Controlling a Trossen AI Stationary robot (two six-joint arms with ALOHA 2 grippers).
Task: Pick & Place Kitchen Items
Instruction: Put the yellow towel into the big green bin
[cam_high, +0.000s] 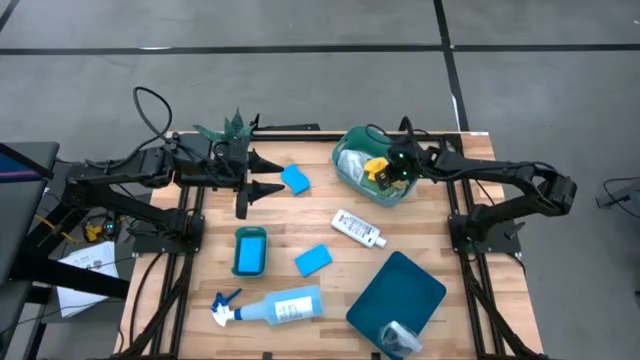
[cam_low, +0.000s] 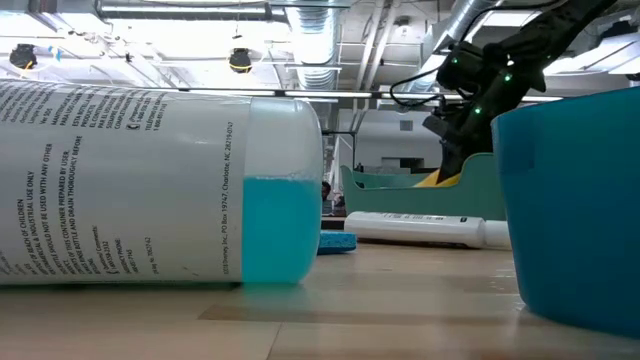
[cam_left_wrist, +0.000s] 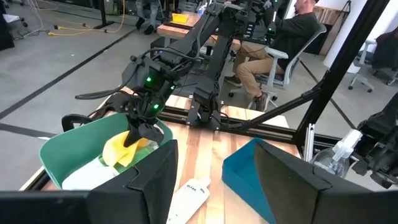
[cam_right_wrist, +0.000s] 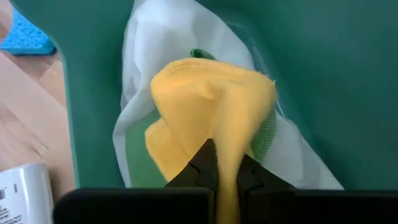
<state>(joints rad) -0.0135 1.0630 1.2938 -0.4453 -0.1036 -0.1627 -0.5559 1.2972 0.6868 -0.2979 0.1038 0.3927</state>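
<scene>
My right gripper (cam_high: 388, 172) is over the green tub (cam_high: 352, 148) at the table's far right, shut on a yellow cloth (cam_right_wrist: 205, 99). Under that cloth, white (cam_right_wrist: 140, 68) and green (cam_right_wrist: 266, 138) cloths lie in the tub. My left gripper (cam_high: 250, 183) hangs open at the far left, above the table, with nothing between its fingers. On the wood lie two blue sponges (cam_high: 296, 179) (cam_high: 313, 259), a small white bottle (cam_high: 358, 228) and a pale-blue spray bottle (cam_high: 278, 306) on its side. My right gripper pinches a bunched fold of the yellow cloth (cam_right_wrist: 226, 163) between its two fingers, coming from above and slanting down into the tub. The cloth hangs below the fingers, slack, and its lower part (cam_left_wrist: 119, 154) rests on the cloths in the tub.
A dark teal bin (cam_high: 400, 290) with a clear plastic bottle (cam_high: 400, 338) sits at the near right. A teal rectangular piece (cam_high: 250, 250) lies left of centre. A small potted plant (cam_high: 232, 128) stands at the far edge by my left gripper. A person sits beyond the table.
</scene>
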